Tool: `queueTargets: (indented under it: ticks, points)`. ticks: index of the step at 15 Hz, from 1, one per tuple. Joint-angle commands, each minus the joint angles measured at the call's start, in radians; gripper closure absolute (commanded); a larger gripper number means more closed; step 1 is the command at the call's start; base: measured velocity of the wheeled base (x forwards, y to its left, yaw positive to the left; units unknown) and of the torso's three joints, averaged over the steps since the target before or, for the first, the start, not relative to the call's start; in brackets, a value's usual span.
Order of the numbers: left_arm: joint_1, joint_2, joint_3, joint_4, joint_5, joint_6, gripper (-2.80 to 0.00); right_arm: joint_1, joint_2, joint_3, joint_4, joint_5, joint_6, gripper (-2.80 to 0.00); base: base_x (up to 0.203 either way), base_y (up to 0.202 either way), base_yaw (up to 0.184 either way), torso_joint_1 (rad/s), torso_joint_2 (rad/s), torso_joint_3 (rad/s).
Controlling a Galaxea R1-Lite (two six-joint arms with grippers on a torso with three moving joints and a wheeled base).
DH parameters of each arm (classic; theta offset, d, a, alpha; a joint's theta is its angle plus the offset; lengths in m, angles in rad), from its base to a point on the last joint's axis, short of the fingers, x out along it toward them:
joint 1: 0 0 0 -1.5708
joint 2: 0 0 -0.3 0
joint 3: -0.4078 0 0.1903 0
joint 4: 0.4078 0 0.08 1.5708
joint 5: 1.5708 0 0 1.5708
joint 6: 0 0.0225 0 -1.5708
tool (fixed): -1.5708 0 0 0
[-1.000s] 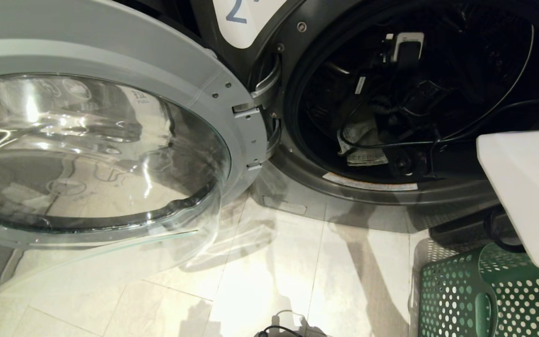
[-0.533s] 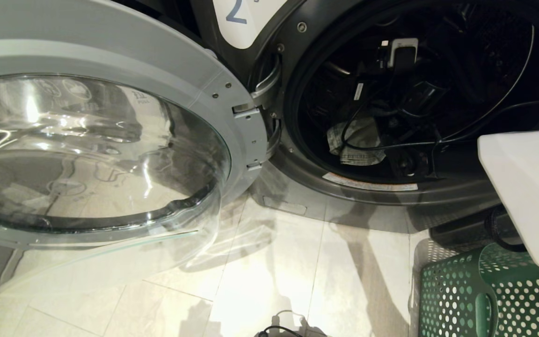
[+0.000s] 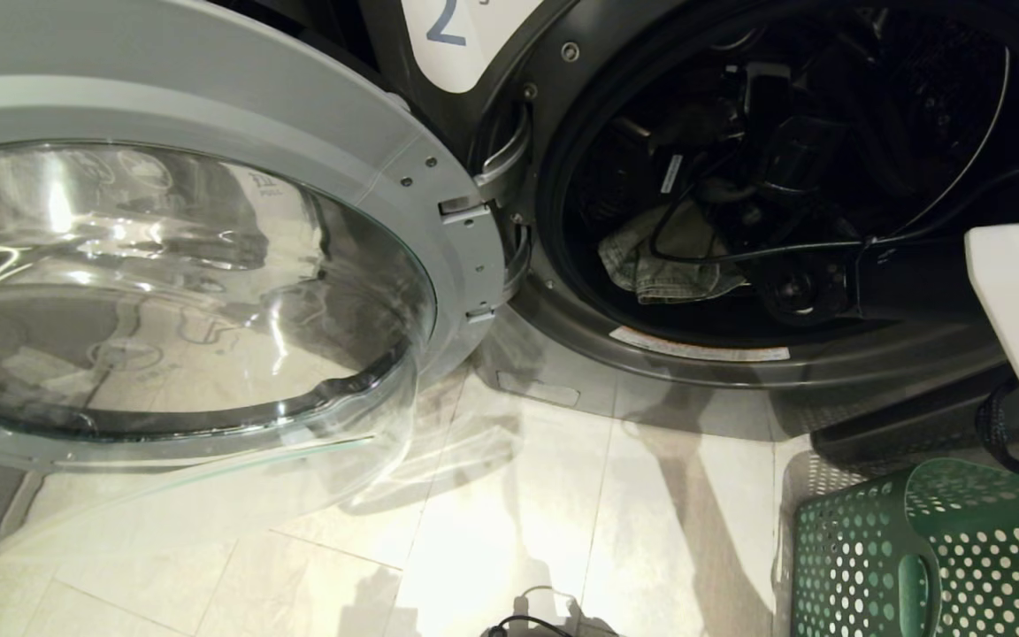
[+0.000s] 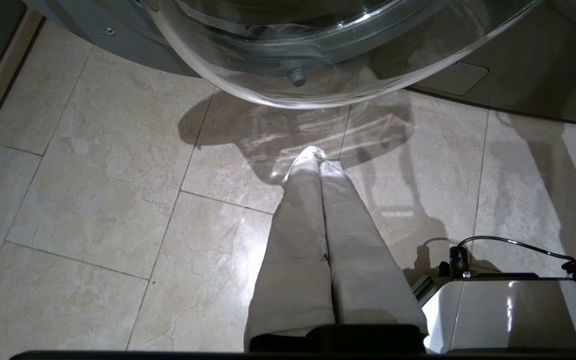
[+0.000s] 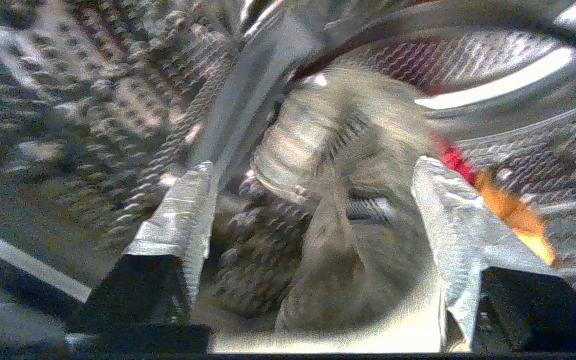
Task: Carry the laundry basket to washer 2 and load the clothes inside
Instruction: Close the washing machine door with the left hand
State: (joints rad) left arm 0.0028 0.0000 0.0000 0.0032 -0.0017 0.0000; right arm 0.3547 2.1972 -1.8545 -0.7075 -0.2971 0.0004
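Washer 2 (image 3: 563, 53), dark grey front-loader with a white label bearing a blue "2", filled the upper part of the head view, its porthole standing open. Door (image 3: 209, 265), chrome-rimmed with a domed glass bowl, was swung fully out to the robot's left on its hinge; its lower curve also appeared in the left wrist view (image 4: 318, 60). Floor (image 3: 518, 513), pale stone tiles, ran below the machine. Laundry basket (image 3: 925, 557), dark green and pierced with round holes, stood on the floor at the robot's right, just in front of the washer's lower corner, one oval handle cut-out facing the camera. Right arm (image 3: 907, 279), black, reached over the sill into the drum. Garment (image 3: 664, 261), greyish-tan cloth, lay crumpled on the drum bottom near the front lip. Right gripper (image 5: 313, 200) was inside the drum with its taped fingers (image 5: 183, 220) spread wide, released, the same garment (image 5: 328, 135) lying between and beyond them, gripped by neither. Left gripper (image 4: 320, 160) hung above the floor below the door, its fingers pressed together, clenched on nothing.
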Motion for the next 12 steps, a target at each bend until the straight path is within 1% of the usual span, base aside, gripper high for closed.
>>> queueTargets:
  ticks: [1, 4, 6, 8, 9, 11, 12]
  points:
    - [0.0, 0.002, 0.0, 0.0, 0.0, 0.0, 0.0, 0.021, -0.05, -0.009, 0.007, -0.001, 0.016, -2.8, 0.0, 0.0, 0.0, 0.0, 0.0, 0.0]
    - [0.0, 0.002, 0.0, 0.0, 0.0, 0.0, 0.0, 0.042, -0.105, 0.045, 0.016, -0.001, 0.023, -2.8, 0.0, 0.0, 0.0, 0.0, 0.0, 0.0]
    - [0.0, 0.002, 0.0, 0.0, 0.0, 0.0, 0.0, 0.043, -0.156, 0.144, 0.056, 0.031, 0.019, -2.8, 0.0, 0.0, 0.0, 0.0, 0.0, 0.0]
    - [0.0, 0.002, 0.0, 0.0, 0.0, 0.0, 0.0, 0.042, -0.214, 0.257, 0.165, 0.1, 0.02, -2.8, 0.0, 0.0, 0.0, 0.0, 0.0, 0.0]
    - [0.0, 0.002, 0.0, 0.0, 0.0, 0.0, 0.0, 0.041, -0.23, 0.286, 0.238, 0.126, 0.026, -2.8, 0.0, 0.0, 0.0, 0.0, 0.0, 0.0]
    - [0.0, 0.002, 0.0, 0.0, 0.0, 0.0, 0.0, 0.041, -0.22, 0.298, 0.286, 0.133, 0.041, -2.8, 0.0, 0.0, 0.0, 0.0, 0.0, 0.0]
    - [0.0, 0.002, 0.0, 0.0, 0.0, 0.0, 0.0, 0.041, -0.216, 0.3, 0.345, 0.134, 0.05, -2.8, 0.0, 0.0, 0.0, 0.0, 0.0, 0.0]
